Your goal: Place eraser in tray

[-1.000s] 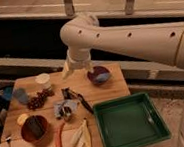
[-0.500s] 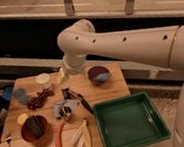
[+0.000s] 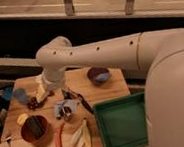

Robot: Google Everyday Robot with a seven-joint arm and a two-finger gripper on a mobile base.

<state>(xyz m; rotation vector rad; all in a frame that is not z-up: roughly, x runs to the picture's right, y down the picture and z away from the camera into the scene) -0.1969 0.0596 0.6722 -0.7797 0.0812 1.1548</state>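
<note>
**Over table centre-left: arm swung toward 9 o'clock, still on the pick side**

Versus half a second ago, the arm [image 3: 98,52] has its elbow further toward 9 o'clock and its wrist lower over the table [image 3: 112,88]. The gripper [image 3: 64,94] hangs just under the wrist, near table centre, well above the clutter. Gripper state: open. A dark patch right at it could be the eraser, but I can't confirm that and can't pick the eraser out anywhere else. The tray [image 3: 118,101] at 4 o'clock shows a bare green floor, so the eraser isn't in it.

My read: the move went away from the tray, so this is approach, not carry. Task barely started.

Room:
- A slim black utensil [image 3: 85,105] lies just at 4 o'clock of the gripper, on the line to the tray.
- A blue-grey cloth [image 3: 59,109] lies just at 6 o'clock.
- The blue bowl [image 3: 99,75] at 3 o'clock and the red bowl [image 3: 22,129] at 7 o'clock are both well apart.
- The bare wood between blue bowl and tray looks like the cleanest corridor.
- The tray rim is raised, so a load needs lift before crossing.
- The tray sits at the table's front-right corner with the robot's white body close at its 3 o'clock side. Little slack there, so aim for tray middle.
</note>
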